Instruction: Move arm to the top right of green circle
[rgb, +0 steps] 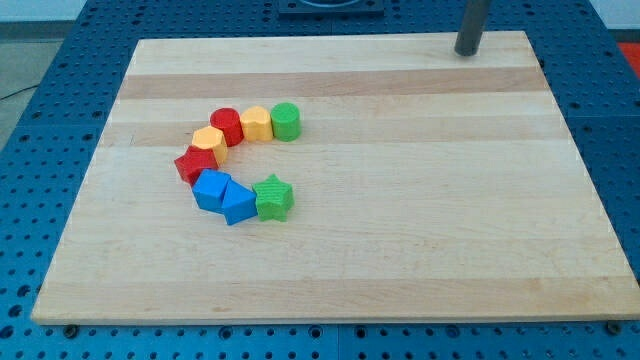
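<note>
My tip (467, 52) is a bare rod end holding nothing, resting near the wooden board's (420, 230) top edge, well apart from the green circle (286, 121) and out at about its 2 o'clock. That circle caps an arc of 8 touching blocks left of the board's centre: yellow block (257, 123), red cylinder (227, 127), orange block (208, 142), red block (196, 163), 2 blue blocks (211, 189) (238, 203) and the green star (273, 197) at the circle's 6 o'clock.

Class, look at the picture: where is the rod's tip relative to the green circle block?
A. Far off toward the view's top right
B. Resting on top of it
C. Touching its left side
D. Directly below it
A: my tip stands near the board's top edge, well apart from the green circle, up and to the view's right of it.
</note>
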